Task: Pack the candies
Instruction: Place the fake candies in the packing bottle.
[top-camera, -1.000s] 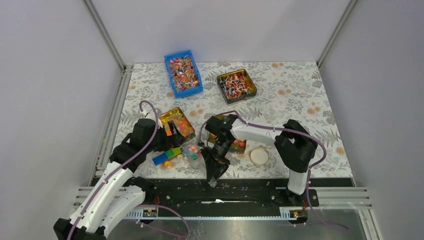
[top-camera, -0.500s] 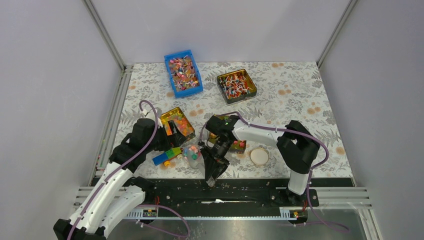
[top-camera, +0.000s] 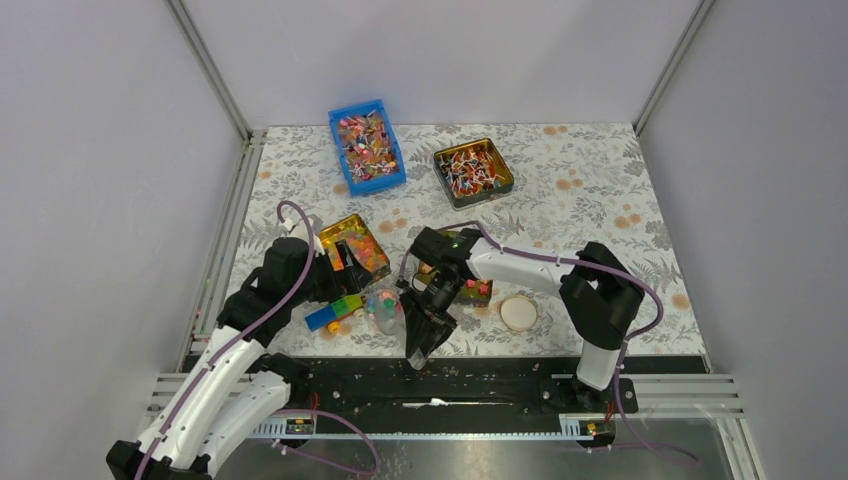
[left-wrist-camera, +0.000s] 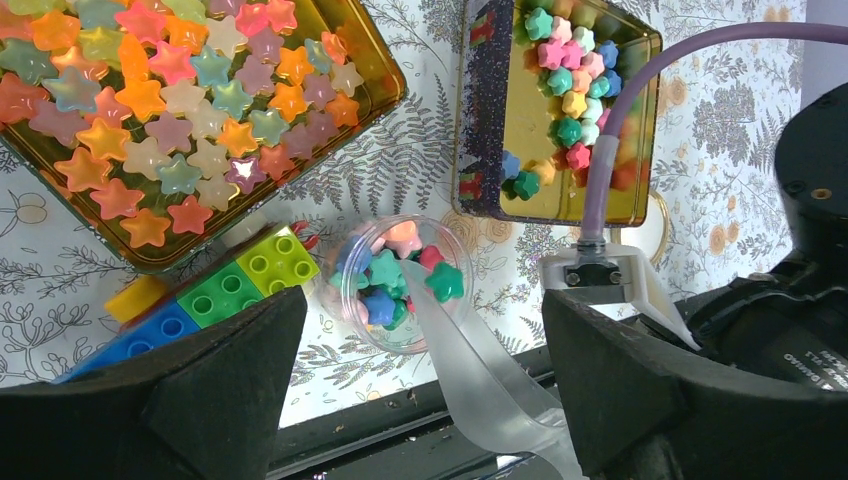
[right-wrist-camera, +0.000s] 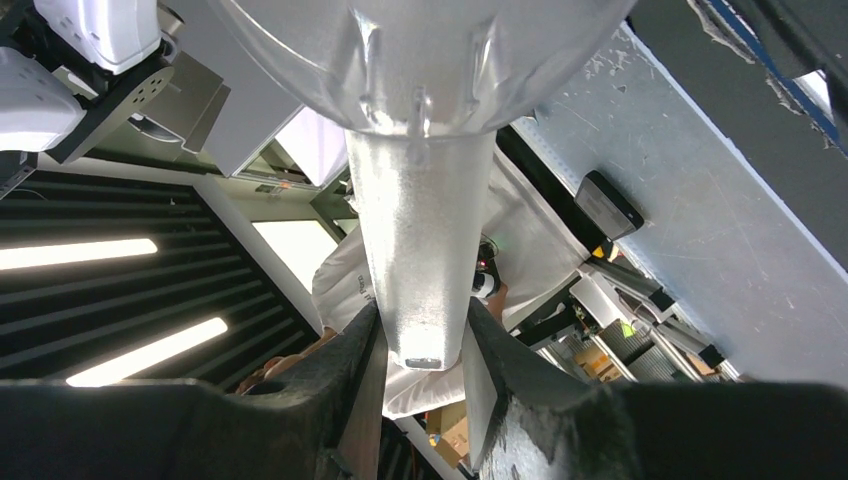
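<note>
The candies are tiny opaque stars in pink, green, blue and yellow. Some lie in a gold tin (left-wrist-camera: 548, 110) and some fill a small clear cup (left-wrist-camera: 392, 285), which also shows in the top view (top-camera: 383, 308). My right gripper (top-camera: 418, 335) is shut on the handle of a clear plastic spoon (right-wrist-camera: 420, 240). The spoon (left-wrist-camera: 470, 365) has its bowl tipped into the cup, with a green candy (left-wrist-camera: 445, 282) at its rim. My left gripper (left-wrist-camera: 420, 400) is open and empty, its jaws wide apart just short of the cup.
A second gold tin (left-wrist-camera: 190, 120) of translucent star pieces sits left of the cup. Toy bricks (left-wrist-camera: 210, 295) lie beside the cup. A round white lid (top-camera: 518, 313) lies to the right. A blue bin (top-camera: 367, 147) and a tin of wrapped sweets (top-camera: 473, 172) stand at the back.
My right gripper has risen a little with the spoon. The left arm has hardly moved.
</note>
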